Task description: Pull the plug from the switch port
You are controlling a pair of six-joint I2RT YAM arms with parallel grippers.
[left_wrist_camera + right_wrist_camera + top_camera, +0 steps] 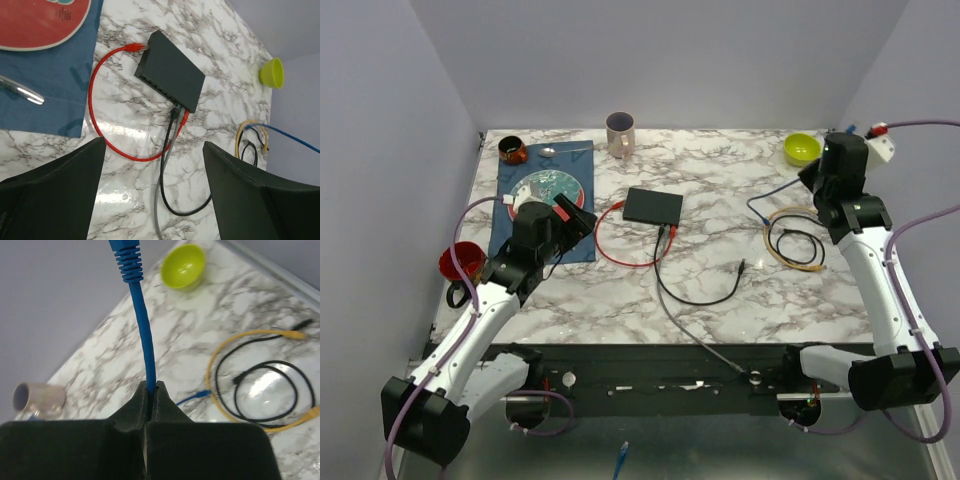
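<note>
**Right hand** (pixel 150 390), lower centre of its wrist view: closed, fingers pinching a blue cable (pixel 145 330). The cable rises straight up the frame to a blue plug (pixel 126 257) with a ribbed boot. The plug's tip is cut off by the top edge, and the part of the cable below the fingers is hidden. In the overhead view this hand sits at upper right and its fingers are hard to make out.

**Around it:** a green bowl (pixel 184 266) at top centre. At right are a loop of yellow cable (pixel 225 347) and a coil of black cable (pixel 280 390). A mug (pixel 37 397) stands upright at lower left, blurred.

**Left hand** (pixel 154 150): open and holding nothing. Its two dark fingers are spread wide and cut off by the lower edge of the frame.

**Switch** (pixel 172 72): flat on the marble bench (pixel 220 30), in the upper middle of the left wrist view and well apart from both hands. Its long axis runs from upper left to lower right and its socket face is turned to the lower left. The sockets are too dark to count. In the overhead view it lies near centre, long axis roughly left to right.

**Cables at the switch:** a dark lead (pixel 167 165) and a grey cable (pixel 159 210) leave its lower-right corner. A red cable (pixel 92 110) loops from that corner round to the upper-left end. Whether that end is seated cannot be told.

**Upper left:** a blue cloth (pixel 45 95) bearing a plate (pixel 40 25) and a spoon (pixel 22 92), all cropped.
</note>
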